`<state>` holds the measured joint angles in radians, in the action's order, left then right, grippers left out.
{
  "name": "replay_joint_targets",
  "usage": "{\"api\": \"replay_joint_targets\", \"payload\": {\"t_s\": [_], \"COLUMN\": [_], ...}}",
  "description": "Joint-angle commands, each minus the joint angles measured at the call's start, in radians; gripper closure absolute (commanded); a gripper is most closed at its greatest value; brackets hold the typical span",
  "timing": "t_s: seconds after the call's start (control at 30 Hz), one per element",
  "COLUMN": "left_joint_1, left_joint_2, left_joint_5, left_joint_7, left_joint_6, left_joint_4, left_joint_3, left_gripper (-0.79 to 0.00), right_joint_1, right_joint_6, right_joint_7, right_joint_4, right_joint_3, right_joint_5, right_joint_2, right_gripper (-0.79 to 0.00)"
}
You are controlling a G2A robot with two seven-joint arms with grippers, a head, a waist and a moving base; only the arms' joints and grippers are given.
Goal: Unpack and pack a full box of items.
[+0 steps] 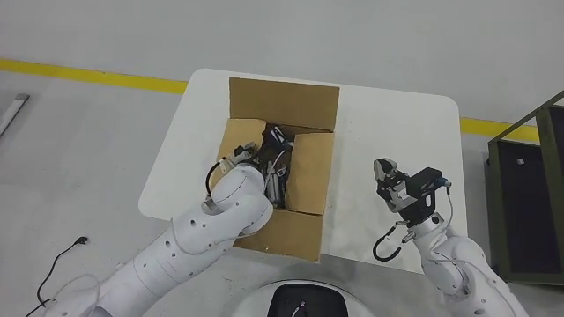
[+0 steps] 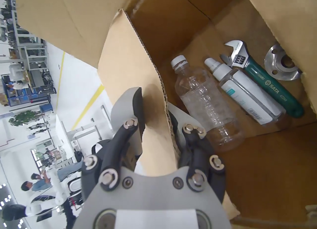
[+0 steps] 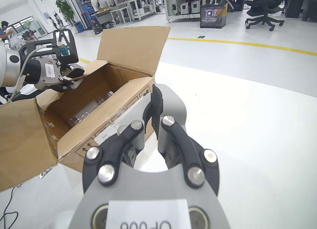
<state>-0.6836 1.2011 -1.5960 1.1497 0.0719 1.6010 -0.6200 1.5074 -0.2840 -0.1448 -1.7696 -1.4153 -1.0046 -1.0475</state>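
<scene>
An open cardboard box (image 1: 282,106) stands on the white table (image 1: 397,132). Inside it lie a clear plastic bottle (image 2: 205,106), a white-capped spray bottle (image 2: 247,96), a green-handled wrench (image 2: 267,83) and a metal flange (image 2: 282,62). My left gripper (image 2: 153,113) straddles the box's left side flap (image 2: 128,66), one finger on each face, shut on it. The right wrist view shows the left gripper (image 3: 70,82) at that flap's edge. My right gripper (image 1: 385,172) hovers over bare table to the right of the box, shut and holding nothing (image 3: 154,106).
The box's back flap (image 3: 133,46) stands upright and its right flap (image 1: 313,172) leans inward. A dark metal rack (image 1: 538,194) stands off the table's right edge. A cable (image 1: 62,260) lies on the floor at the left.
</scene>
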Motion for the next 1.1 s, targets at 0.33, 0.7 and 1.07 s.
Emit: {"api": "replay_joint_targets", "payload": {"t_s": [0.33, 0.7, 1.07], "left_joint_1": [-0.1, -0.157, -0.184], "left_joint_2": [-0.012, -0.007, -0.017], "left_joint_5": [0.213, 0.497, 0.457], "left_joint_7": [-0.019, -0.058, -0.077], "left_joint_6": [0.021, 0.067, 0.028], "left_joint_4": [0.179, 0.254, 0.218], "left_joint_3": [-0.226, -0.399, -0.479], "left_gripper": [0.0, 0.0, -0.785], "right_joint_1": [-0.006, -0.037, -0.06], "right_joint_6": [-0.017, -0.078, -0.068], "right_joint_7": [0.018, 0.098, 0.171], "right_joint_4": [-0.013, 0.012, 0.052], "right_joint_3": [-0.023, 0.008, 0.064], "right_joint_5": [0.059, 0.189, 0.116], "right_joint_2": [-0.008, -0.02, -0.028], "right_gripper": [0.0, 0.0, 0.0]}}
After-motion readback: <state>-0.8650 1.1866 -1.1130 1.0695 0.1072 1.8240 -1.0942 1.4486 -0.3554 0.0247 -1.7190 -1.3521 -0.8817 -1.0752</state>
